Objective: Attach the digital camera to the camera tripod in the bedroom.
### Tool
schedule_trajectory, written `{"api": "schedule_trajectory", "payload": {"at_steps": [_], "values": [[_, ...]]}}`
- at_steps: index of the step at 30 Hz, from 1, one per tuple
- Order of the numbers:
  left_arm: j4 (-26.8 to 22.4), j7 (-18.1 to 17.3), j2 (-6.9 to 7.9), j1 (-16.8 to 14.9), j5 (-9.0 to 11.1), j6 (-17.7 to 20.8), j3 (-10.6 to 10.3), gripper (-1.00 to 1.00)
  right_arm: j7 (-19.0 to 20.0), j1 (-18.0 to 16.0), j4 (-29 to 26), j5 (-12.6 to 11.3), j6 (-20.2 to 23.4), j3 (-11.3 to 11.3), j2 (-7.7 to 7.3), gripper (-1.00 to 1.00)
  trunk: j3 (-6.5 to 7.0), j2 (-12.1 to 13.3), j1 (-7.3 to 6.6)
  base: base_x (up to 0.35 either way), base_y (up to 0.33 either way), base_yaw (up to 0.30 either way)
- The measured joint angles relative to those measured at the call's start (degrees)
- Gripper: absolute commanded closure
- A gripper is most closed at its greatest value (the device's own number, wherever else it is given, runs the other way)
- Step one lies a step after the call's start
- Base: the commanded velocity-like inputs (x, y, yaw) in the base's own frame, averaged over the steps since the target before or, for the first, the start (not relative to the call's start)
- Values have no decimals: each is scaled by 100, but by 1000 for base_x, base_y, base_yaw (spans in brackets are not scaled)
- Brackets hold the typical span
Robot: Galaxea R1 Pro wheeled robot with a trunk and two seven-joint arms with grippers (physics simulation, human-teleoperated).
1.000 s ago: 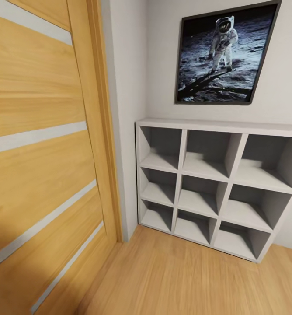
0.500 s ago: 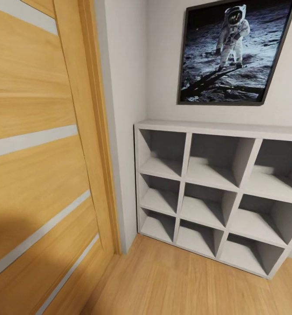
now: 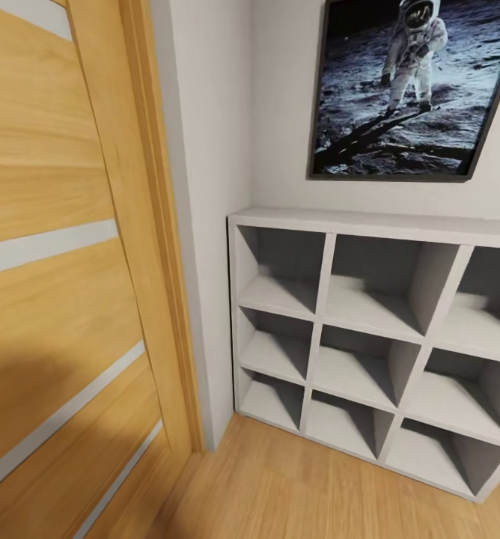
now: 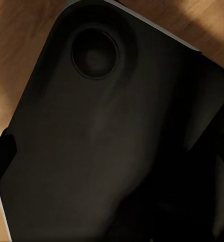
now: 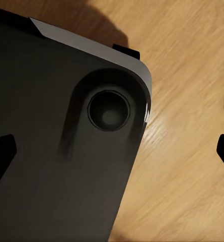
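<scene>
- Black little digital camera, where is it hiding?
- I cannot tell where it is sitting. The right gripper (image 5: 114, 156) is holding nothing; its fingertips (image 5: 1, 156) are spreading wide apart over the robot's dark base (image 5: 51, 126) and the wood floor (image 5: 192, 151).
- And the left gripper (image 4: 112, 156)?
- It is hanging over the dark base too. It is too dark to tell how its fingers are standing.
- What is the robot facing?
- It is looking at a wooden door (image 3: 55, 299), a white wall (image 3: 205, 187), a grey cubby shelf (image 3: 370, 224) and an astronaut picture (image 3: 400, 97).
- What could be going wrong?
- I think it is getting very close. If it is rolling on, the base could be bumping the shelf or the door.
</scene>
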Motion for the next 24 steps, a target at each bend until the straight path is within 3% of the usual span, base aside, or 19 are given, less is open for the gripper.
{"api": "schedule_trajectory", "payload": {"at_steps": [8, 24], "values": [[-1, 0, 0, 0, -4, 1, 0, -100, 0, 0, 1, -17, 24, -63, -4, -100, 0, 0, 1, 6, 0, -76], [-8, 3, 2, 0, 45, 0, 43, -100, -8, 0, 1, -25, 46, -160, -7, -100, 0, 0, 1, 0, 0, -273]]}}
